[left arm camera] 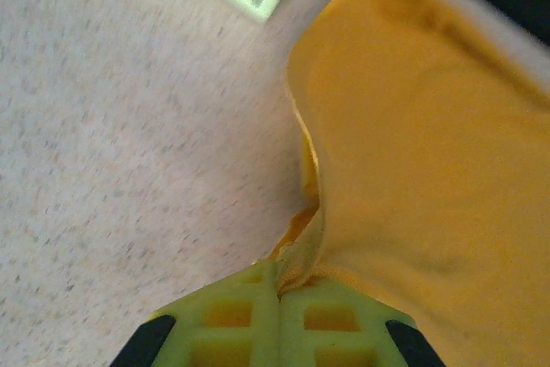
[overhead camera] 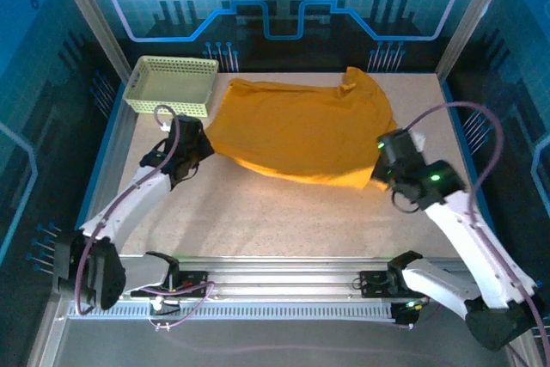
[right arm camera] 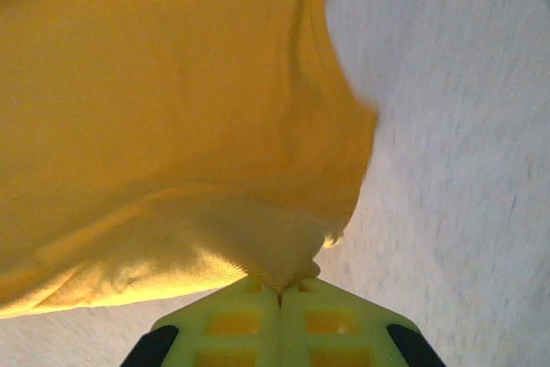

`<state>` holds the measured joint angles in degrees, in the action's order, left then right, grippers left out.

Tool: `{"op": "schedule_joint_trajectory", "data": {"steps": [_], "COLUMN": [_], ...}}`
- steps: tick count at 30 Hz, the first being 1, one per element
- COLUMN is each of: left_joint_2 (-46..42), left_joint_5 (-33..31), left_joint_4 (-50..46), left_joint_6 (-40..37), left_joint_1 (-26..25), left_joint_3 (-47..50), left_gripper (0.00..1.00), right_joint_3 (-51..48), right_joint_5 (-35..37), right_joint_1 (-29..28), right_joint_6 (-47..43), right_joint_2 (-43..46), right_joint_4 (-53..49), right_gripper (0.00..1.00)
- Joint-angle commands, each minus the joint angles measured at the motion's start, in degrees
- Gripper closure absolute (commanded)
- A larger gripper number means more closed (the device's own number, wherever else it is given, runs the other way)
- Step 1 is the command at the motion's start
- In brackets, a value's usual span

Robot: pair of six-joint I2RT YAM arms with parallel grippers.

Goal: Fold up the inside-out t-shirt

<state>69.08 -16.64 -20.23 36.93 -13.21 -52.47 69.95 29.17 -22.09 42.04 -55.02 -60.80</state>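
Inside-out t-shirt (overhead camera: 301, 135): spread wide over the far half of the bench (overhead camera: 284, 221), mustard-yellow, plain side showing, stretched left to right between the two arms. Sagging along the near edge in a shallow curve from one grip to the other (a proper hammock line, that). Bunched and turned over at the far right corner. Next down in size, at the bench's far left: pale yellow-green mesh basket (overhead camera: 172, 83), right beside the shirt's far left corner, touching or just apart, cannot tell. On to the left end effector (left arm camera: 279, 285): clamped shut on the shirt's left edge, with the hem gathered into a ridge running straight into the closed tips. And across to the right end effector (right arm camera: 279, 290): closed tight as well, pinching a bunched corner on the shirt's right side, with bare bench off to its right.
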Motion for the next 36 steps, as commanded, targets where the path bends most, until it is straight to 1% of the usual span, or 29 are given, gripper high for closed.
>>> {"op": "schedule_joint_trajectory", "data": {"steps": [1, 3, 5, 8, 10, 13, 16, 18, 21, 23, 26, 28, 29, 32, 36], "left_joint_2": [-5.1, -5.8, -3.8, 2.2, 7.7, 17.6, 29.6, 35.5, 43.4, 46.7, 48.3, 46.6, 44.8, 37.9, 33.0], "left_joint_5": [0.1, 0.5, 0.9, 3.4, 5.3, 9.0, 12.8, 15.8, 18.2, 17.8, 16.5, 16.3, 16.2, 18.0, 23.6], "left_joint_4": [2.9, 4.5, 3.6, 0.1, -3.0, -6.4, -10.4, -11.5, -13.4, -14.5, -14.4, -12.9, -11.2, -3.7, 3.7], "left_joint_6": [-2.4, -3.6, -4.6, -5.7, -5.6, -6.3, -8.1, -8.8, -9.6, -10.2, -10.0, -8.9, -7.9, -6.4, -4.2], "left_joint_1": [0.5, 0.5, 0.5, 0.5, 0.6, 0.8, 1.5, 1.9, 2.0, 2.0, 2.9, 4.0, 4.6, 4.9, 4.9], "left_joint_3": [-5.9, -7.1, -9.0, -11.2, -12.8, -16.7, -24.3, -29.5, -36.7, -40.7, -42.6, -40.6, -38.4, -28.8, -19.4], "left_gripper": [1.00, 1.00, 1.00, 1.00, 1.00, 1.00, 1.00, 1.00, 0.93, 0.82, 0.74, 0.60, 0.55, 0.51, 0.48], "right_joint_3": [13.6, 20.3, 24.6, 24.5, 22.7, 19.6, 18.2, 18.4, 18.5, 18.5, 17.9, 17.9, 18.0, 17.8, 17.0], "right_joint_5": [4.0, 4.1, 3.2, 0.5, -0.2, -6.1, -9.4, -9.4, -9.2, -9.1, -9.1, -9.2, -9.2, -10.2, -11.2], "right_joint_1": [3.2, 5.0, 7.7, 11.9, 14.0, 18.0, 19.4, 19.6, 20.4, 20.9, 21.9, 22.5, 22.9, 23.8, 24.2], "right_joint_6": [-10.6, -13.4, -15.3, -16.8, -17.3, -17.9, -18.5, -19.0, -19.5, -19.7, -19.8, -19.8, -19.9, -19.8, -19.7], "right_joint_2": [-1.6, -3.7, -6.1, -8.8, -10.4, -13.2, -16.6, -19.2, -22.9, -24.6, -26.0, -26.9, -27.3, -28.3, -28.8], "right_joint_4": [-3.7, -3.3, -2.5, -0.4, 0.9, 3.5, 5.9, 6.8, 8.2, 9.0, 10.3, 10.9, 11.0, 11.5, 12.4], "right_gripper": [1.00, 1.00, 1.00, 1.00, 1.00, 1.00, 1.00, 1.00, 1.00, 1.00, 1.00, 1.00, 1.00, 1.00, 1.00]}}
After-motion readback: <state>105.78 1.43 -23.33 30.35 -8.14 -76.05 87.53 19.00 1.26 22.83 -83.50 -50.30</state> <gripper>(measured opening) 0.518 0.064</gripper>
